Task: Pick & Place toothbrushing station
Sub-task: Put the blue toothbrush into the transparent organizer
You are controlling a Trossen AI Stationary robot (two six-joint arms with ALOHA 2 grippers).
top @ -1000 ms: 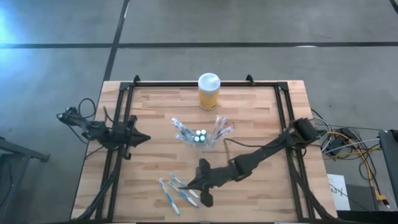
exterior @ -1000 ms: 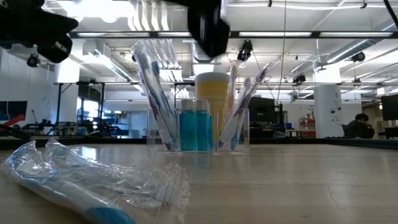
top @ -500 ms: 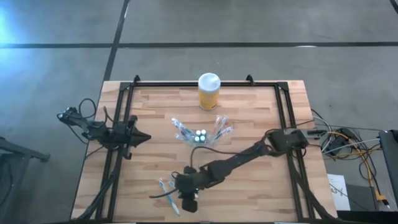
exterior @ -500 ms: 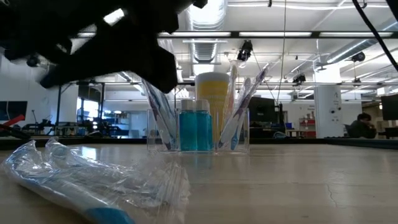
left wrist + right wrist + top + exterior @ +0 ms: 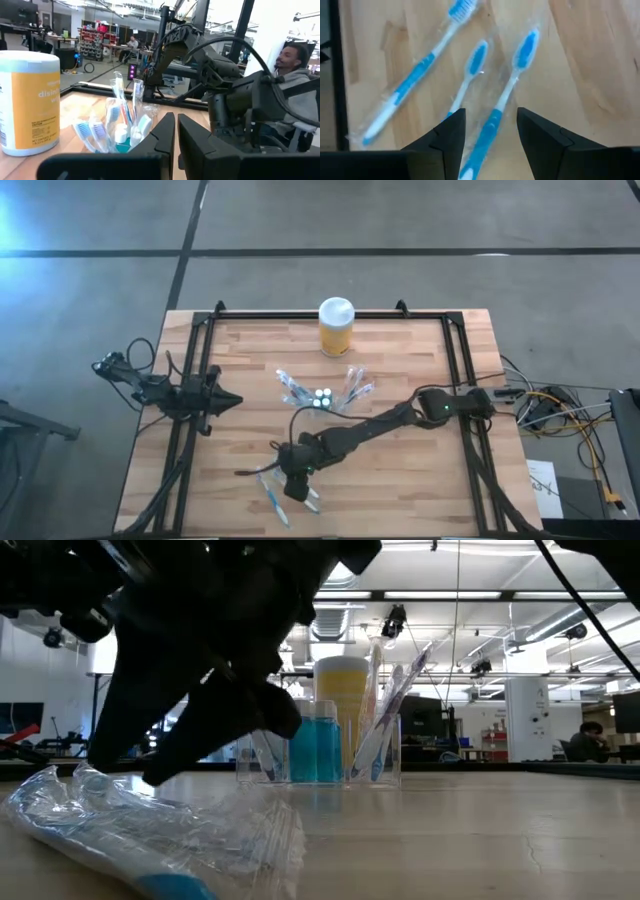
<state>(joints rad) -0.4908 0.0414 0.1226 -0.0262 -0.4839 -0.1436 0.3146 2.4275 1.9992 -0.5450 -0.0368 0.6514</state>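
On the table (image 5: 420,470), the right gripper (image 5: 487,127) hangs over three wrapped toothbrushes (image 5: 507,95) near the front edge, jaws apart, one handle between them. The left gripper (image 5: 232,402), fingers together, waits well left of the clear holder (image 5: 322,400) at mid-table.

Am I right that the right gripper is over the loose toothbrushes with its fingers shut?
Not quite. The right gripper is over the loose toothbrushes, but its fingers are open, not shut. The right wrist view shows a wrapped brush lying in the gap between the two fingers.
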